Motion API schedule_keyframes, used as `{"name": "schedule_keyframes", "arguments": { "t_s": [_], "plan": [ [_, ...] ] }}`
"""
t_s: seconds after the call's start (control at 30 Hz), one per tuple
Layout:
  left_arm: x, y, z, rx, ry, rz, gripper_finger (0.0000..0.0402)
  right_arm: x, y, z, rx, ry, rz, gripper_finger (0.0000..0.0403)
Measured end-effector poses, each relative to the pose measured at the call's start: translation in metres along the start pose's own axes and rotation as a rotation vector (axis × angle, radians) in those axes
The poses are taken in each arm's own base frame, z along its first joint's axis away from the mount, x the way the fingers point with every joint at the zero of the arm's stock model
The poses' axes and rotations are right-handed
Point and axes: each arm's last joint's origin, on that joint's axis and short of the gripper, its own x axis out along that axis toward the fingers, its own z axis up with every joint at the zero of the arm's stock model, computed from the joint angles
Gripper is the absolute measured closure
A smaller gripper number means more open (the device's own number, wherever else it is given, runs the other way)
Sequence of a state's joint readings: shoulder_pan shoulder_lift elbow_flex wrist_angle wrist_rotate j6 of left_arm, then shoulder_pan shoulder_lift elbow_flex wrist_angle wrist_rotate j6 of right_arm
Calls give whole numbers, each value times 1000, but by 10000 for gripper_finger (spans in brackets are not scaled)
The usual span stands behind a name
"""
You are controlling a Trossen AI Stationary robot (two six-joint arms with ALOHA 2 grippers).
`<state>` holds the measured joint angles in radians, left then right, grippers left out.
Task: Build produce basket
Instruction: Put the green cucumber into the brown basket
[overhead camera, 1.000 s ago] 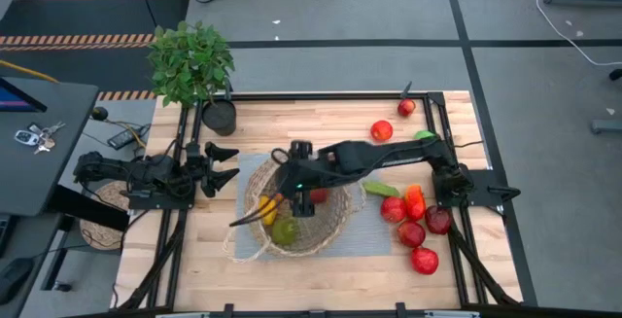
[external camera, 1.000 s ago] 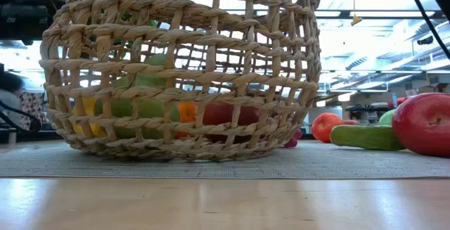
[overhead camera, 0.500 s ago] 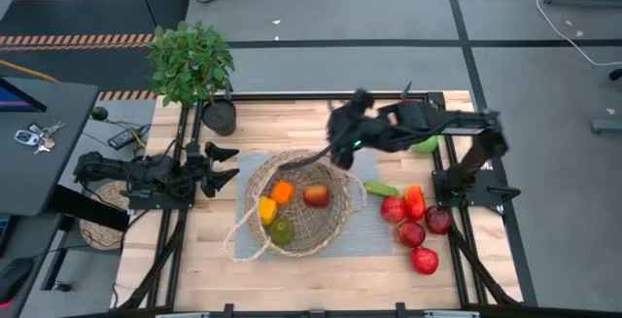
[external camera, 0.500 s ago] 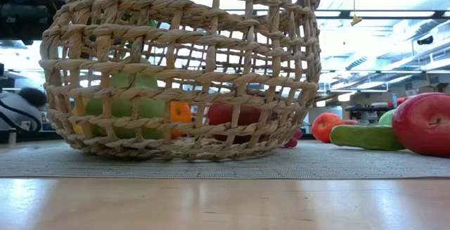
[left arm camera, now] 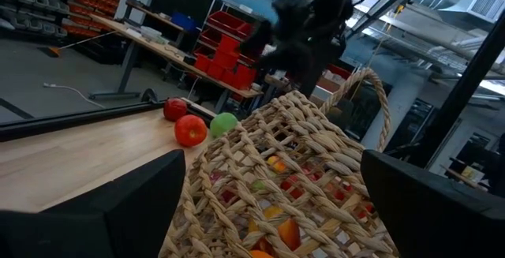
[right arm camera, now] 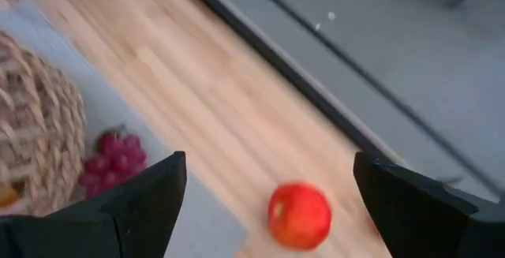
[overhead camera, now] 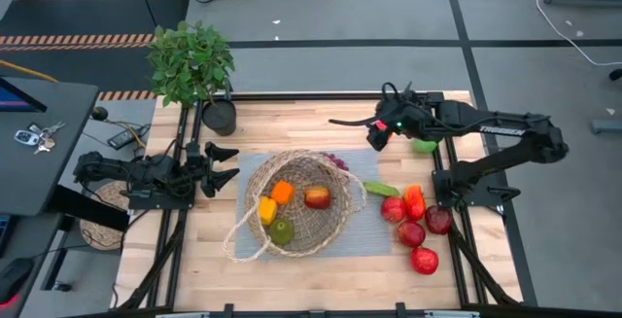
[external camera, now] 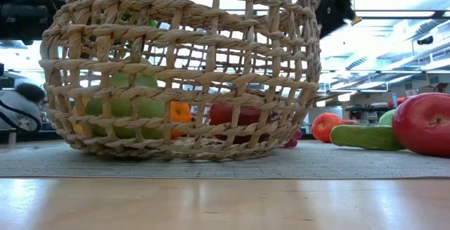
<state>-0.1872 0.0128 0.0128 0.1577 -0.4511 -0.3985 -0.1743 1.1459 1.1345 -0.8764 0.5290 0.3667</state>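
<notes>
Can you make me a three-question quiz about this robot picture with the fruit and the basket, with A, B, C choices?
1. Where are the purple grapes?
A. inside the basket
B. on the grey mat just outside the basket rim
C. beside the plant pot

2. How many pieces of produce lie in the basket?
A. four
B. one
C. seven

3. How is the right gripper?
A. shut on an apple
B. shut on the grapes
C. open and empty

Answers:
1. B, the high view shows them on the mat at the basket's far edge.
2. A, the high view shows an orange, a yellow pepper, a green fruit and a red apple.
3. C, its wrist view shows its fingers apart above a red apple on the wood.
</notes>
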Motion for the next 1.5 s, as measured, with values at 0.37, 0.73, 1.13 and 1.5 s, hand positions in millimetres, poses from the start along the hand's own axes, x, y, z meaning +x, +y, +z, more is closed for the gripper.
{"name": "schedule_keyframes", "arguments": {
  "t_s": [0.37,0.73,1.13,1.5],
  "plan": [
    [0,0,0,0,0,0,12,37,7,-65,73,296,244,34],
    [0,0,0,0,-1,0,12,44,41,-122,24,422,393,34],
    [0,0,0,0,0,0,12,61,65,-154,-119,400,371,34],
    [0,0,0,0,-1,0,12,81,77,-165,-208,450,339,71]
  ]
}}
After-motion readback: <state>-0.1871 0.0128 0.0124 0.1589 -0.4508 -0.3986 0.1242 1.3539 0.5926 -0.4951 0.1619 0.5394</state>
